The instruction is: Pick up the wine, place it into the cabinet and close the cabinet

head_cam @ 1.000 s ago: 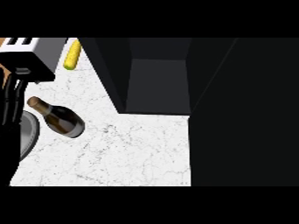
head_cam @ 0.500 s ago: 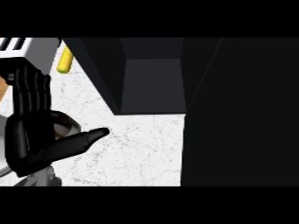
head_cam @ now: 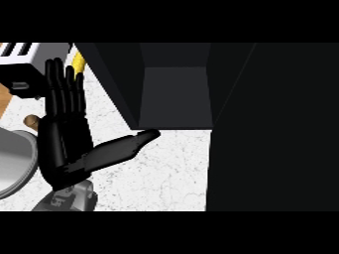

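Note:
My left hand (head_cam: 68, 144) stands open over the white marble counter (head_cam: 158, 173), fingers straight up and thumb stretched out to the right. Only a small brown tip of the wine bottle (head_cam: 32, 120) peeks out just left of the hand; the rest is hidden behind it. The dark cabinet (head_cam: 176, 94) is right of the hand, its inside open to view. My thumb tip reaches close to its lower left corner. The right hand does not show.
A silver toaster (head_cam: 22, 67) stands at the back left with a yellow object (head_cam: 77, 61) beside it. A grey round container stands at the left edge. A large dark panel (head_cam: 282, 129) fills the right side.
The left hand has come in from the left edge and risen in front of the bottle, which lay in plain sight a second ago. The cabinet looks about as large and near as before.

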